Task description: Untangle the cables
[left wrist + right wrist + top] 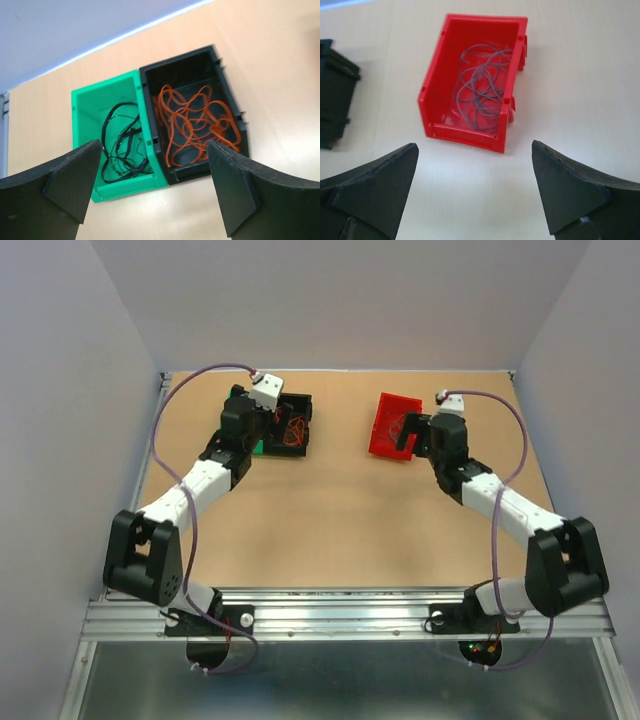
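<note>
Left gripper point(155, 150) fills the near edge of the left wrist view. Its fingers point(65, 185) are spread wide at 7 and 5 o'clock and pinch nothing. Just past them sit two bins, side walls touching. The green bin point(85, 105) is on the 9 o'clock side and holds a loose tangle of black cables point(122, 145). The black bin point(200, 60) is on the 3 o'clock side and holds looped orange cables point(195, 125). Each colour stays inside its own bin, and no strand crosses the shared wall.

From the top view this bin pair lies at about 11 o'clock on the wooden table point(330, 510). The left arm reaches over it, and the green bin is mostly hidden under the wrist.

Right gripper point(474, 146) has its fingers point(570, 190) spread wide too, with nothing pinched. A red bin point(432, 95) stands at 12 o'clock from them, tilted a little clockwise, with curly grey cables point(480, 95) in it. On the table the red bin is at about 1 o'clock, well apart from the black bin. The black bin's corner shows at 9 o'clock in the right wrist view.
</note>
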### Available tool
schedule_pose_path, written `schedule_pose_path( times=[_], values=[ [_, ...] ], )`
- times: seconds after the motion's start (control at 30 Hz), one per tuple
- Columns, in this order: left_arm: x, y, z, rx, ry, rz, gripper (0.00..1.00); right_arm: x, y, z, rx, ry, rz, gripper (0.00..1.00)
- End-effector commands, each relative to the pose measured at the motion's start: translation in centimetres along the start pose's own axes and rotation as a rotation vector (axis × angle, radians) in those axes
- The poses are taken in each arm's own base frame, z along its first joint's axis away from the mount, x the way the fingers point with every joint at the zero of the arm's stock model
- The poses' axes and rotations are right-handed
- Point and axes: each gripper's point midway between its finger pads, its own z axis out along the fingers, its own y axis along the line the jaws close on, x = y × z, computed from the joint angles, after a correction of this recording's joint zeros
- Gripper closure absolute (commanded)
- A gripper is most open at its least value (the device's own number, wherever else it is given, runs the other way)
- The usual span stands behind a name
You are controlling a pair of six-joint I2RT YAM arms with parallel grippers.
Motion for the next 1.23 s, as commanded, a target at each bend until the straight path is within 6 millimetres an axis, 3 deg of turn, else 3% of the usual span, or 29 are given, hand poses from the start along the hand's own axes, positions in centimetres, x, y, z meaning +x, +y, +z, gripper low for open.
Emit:
schedule_pose_path(
  times=[0.0,0.1,0.3,0.43,0.57,0.67,0.77,1.2],
  values=[
    [-7.2,0.4,-5.2,0.077,-0.261,-0.072,0.01,-4.9,3.0,-6.3,-0.280,-0.294,-0.010,0.00],
    [-6.8,0.7,-8.4,0.076,-0.296,-0.077,0.01,-5.8,2.8,-10.7,-0.363,-0.402,0.001,0.00],
    [-4.3,1.3,-14.0,0.044,-0.367,-0.040,0.01,-5.6,1.1,-16.3,-0.389,-0.451,0.058,0.00],
    [-3.0,2.9,-17.1,-0.066,-0.469,-0.017,0.01,-5.1,0.7,-18.8,-0.433,-0.471,0.083,0.00],
    [-1.3,2.5,-19.5,-0.069,-0.537,0.019,0.01,-4.8,0.1,-19.7,-0.419,-0.462,0.105,0.00],
    [-0.5,1.9,-20.2,-0.049,-0.551,0.070,0.01,-4.1,-0.5,-19.8,-0.392,-0.433,0.113,0.00],
    [0.6,2.0,-19.4,-0.057,-0.504,0.086,0.01,-4.0,-0.6,-20.2,-0.401,-0.437,0.118,0.00],
    [1.2,1.7,-18.9,-0.047,-0.494,0.097,0.01,-4.3,-0.7,-21.9,-0.429,-0.472,0.140,0.00]
  ],
)
